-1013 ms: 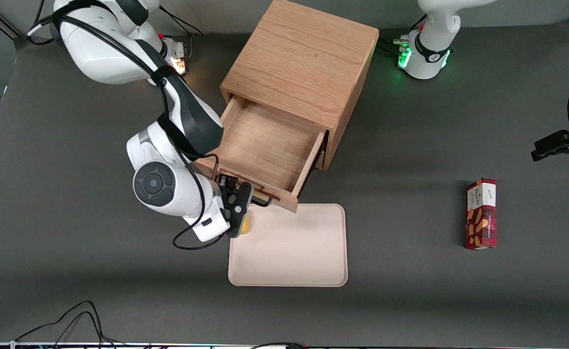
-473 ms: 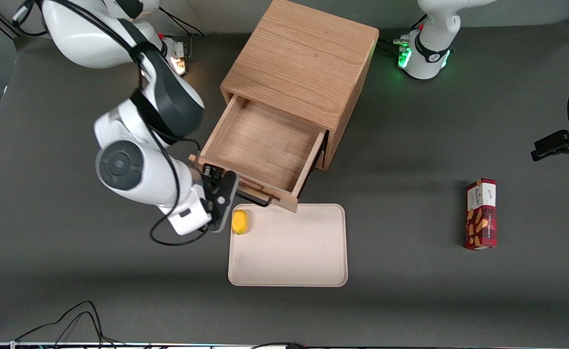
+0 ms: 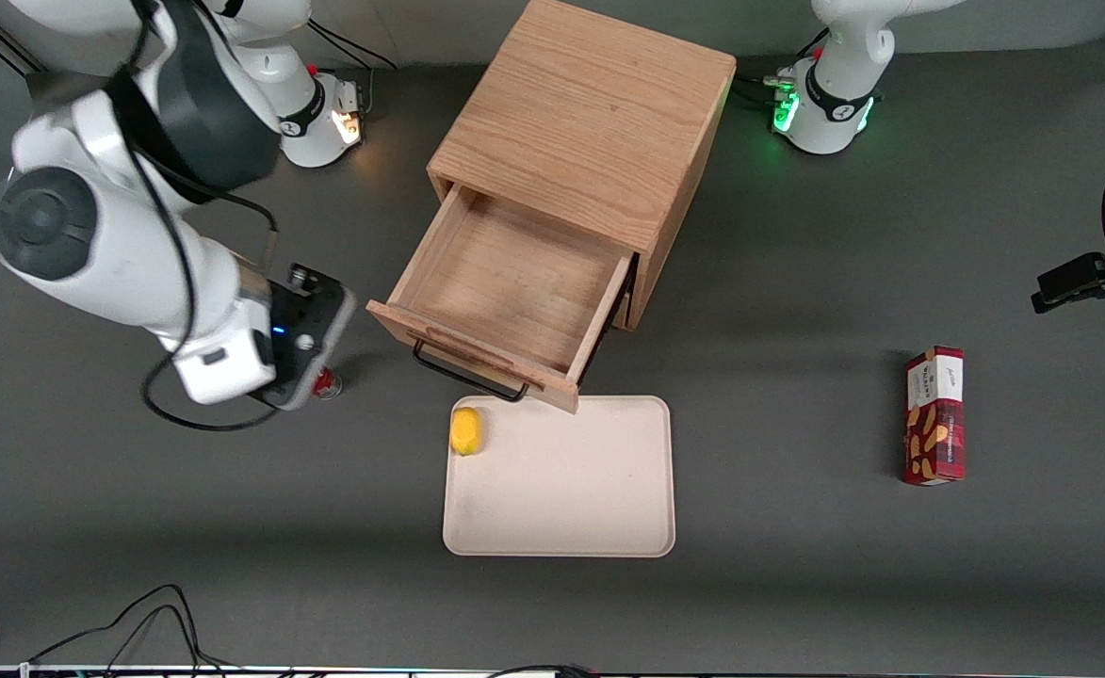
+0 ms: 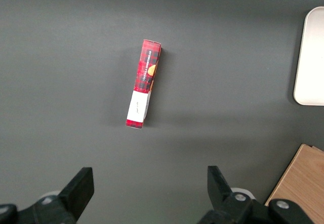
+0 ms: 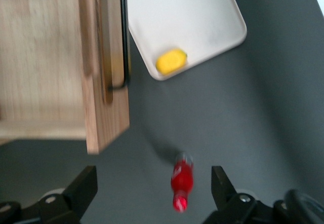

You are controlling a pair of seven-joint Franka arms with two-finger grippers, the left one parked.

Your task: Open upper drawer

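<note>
Front view shows the upper drawer (image 3: 505, 292) pulled well out of the cabinet (image 3: 590, 122), its handle (image 3: 470, 375) free, so the task looks done. The gripper (image 3: 312, 381) hangs off to the drawer's side, spread wide and holding nothing, above a small red bottle (image 5: 181, 182). Nearby on the dark table (image 3: 138, 527), a tray (image 3: 599, 508) carries a yellow piece (image 3: 465, 430).

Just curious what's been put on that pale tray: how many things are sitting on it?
1. A small yellow object lies in the tray's corner nearest the open upper drawer. The gripper hangs open above a red bottle on the table, apart from the tray.
</note>
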